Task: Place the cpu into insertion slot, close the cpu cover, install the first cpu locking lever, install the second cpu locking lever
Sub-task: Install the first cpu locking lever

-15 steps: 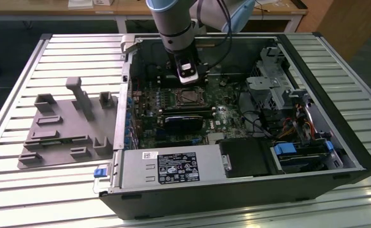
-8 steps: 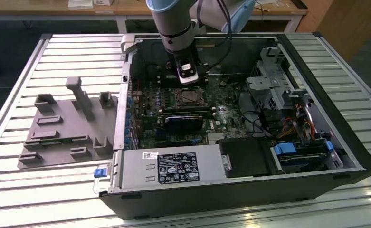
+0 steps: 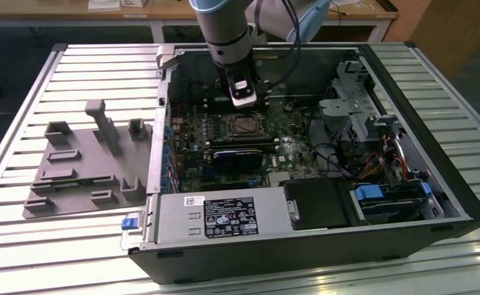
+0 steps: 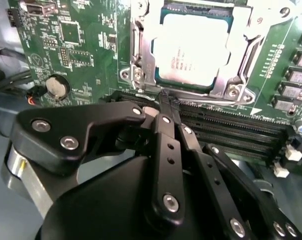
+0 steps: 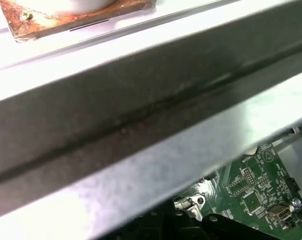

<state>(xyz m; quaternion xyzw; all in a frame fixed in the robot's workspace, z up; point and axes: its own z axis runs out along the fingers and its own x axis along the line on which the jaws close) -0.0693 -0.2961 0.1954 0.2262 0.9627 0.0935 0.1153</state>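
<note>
Slatted metal worktop [image 3: 26, 246] carries a grey fixture tray [image 3: 84, 178] at the exterior view's left. Beside it an open computer case [image 3: 305, 258] lies on its side, presumably so its board faces up to the arm. Further right, the claw [image 3: 241, 93] hangs just beside the insertion slot [image 3: 244, 126]. In the second wrist view the cpu [image 4: 193, 50] sits in that slot, with the cpu cover [image 4: 143, 60] flat over its edges, pinning it. The claw's fingertips [image 4: 164, 101] are drawn together at the locking lever [image 4: 215, 103], a narrow point likely suited to thin wire. Whether they nip it I cannot tell.
</note>
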